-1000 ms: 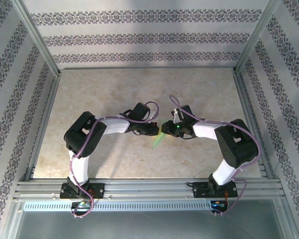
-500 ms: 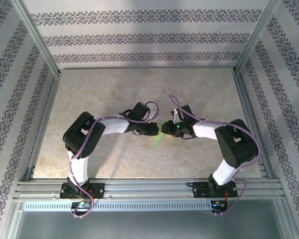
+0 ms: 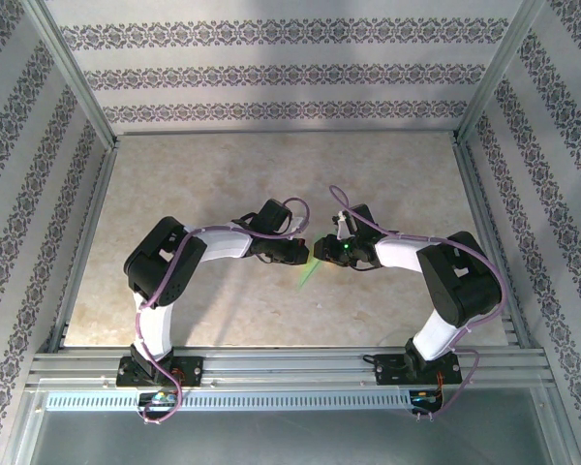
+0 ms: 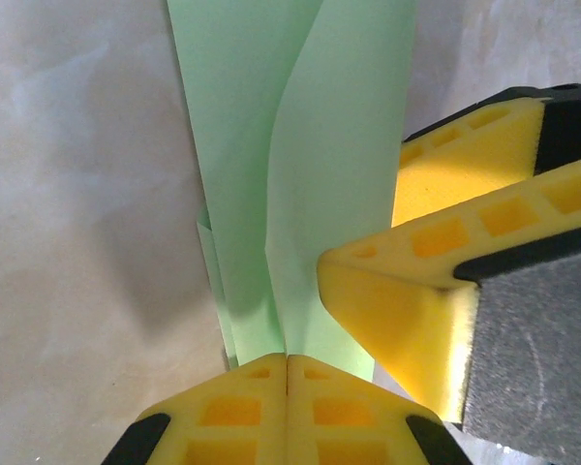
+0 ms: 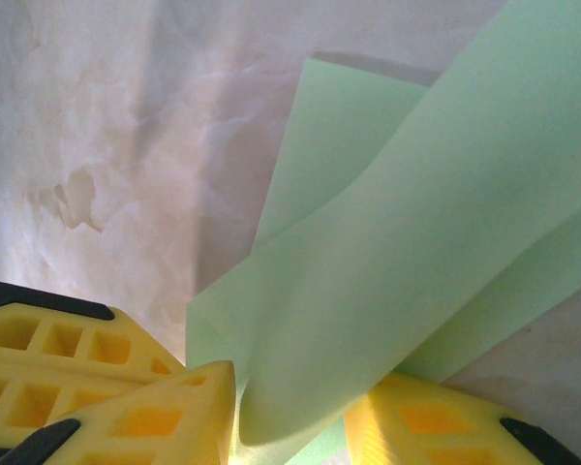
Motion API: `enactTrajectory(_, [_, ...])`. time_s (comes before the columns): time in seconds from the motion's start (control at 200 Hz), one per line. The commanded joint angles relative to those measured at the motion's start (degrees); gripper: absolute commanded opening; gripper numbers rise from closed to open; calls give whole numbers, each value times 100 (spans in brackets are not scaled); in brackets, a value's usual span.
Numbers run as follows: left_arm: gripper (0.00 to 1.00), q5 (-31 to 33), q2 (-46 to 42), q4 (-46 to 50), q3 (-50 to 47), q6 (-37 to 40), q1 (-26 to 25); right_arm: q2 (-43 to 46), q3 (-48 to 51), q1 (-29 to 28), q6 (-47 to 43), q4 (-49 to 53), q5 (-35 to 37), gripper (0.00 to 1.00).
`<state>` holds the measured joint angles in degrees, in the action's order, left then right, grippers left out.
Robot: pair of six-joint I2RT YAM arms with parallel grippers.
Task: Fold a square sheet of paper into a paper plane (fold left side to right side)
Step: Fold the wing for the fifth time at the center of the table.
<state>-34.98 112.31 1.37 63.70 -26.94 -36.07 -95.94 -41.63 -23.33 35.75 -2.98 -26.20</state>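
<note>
The pale green sheet of paper [image 3: 307, 272], folded into long narrow layers, lies at the table centre between both grippers. In the left wrist view the paper [image 4: 300, 145] runs up from my left gripper [image 4: 288, 373], whose yellow fingers are pressed together on its lower end. My right gripper [image 5: 290, 431] has a curved fold of the paper [image 5: 416, 242] between its partly spread fingers. The right gripper's fingers [image 4: 407, 310] sit close beside the left one's. From above, the left gripper [image 3: 305, 252] and the right gripper [image 3: 322, 250] almost touch.
A beige marbled table [image 3: 223, 184] lies under the arms. Patterned walls [image 3: 271, 73] and metal frame posts [image 3: 77, 87] close it in at the back and sides. An aluminium rail [image 3: 290, 368] runs along the near edge.
</note>
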Motion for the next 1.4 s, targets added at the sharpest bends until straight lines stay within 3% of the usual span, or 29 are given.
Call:
enactTrajectory(0.0, [3, -80, 140, 201, 143, 198, 66, -153, -47, 30, -85, 184, 22, 37])
enactTrajectory(1.049, [2, 352, 559, 848, 406, 374, -5, 273, 49, 171, 284, -49, -254, 38])
enactTrajectory(1.394, [2, 366, 584, 896, 445, 380, -25, 950, 284, 445, 267, 530, -124, 37])
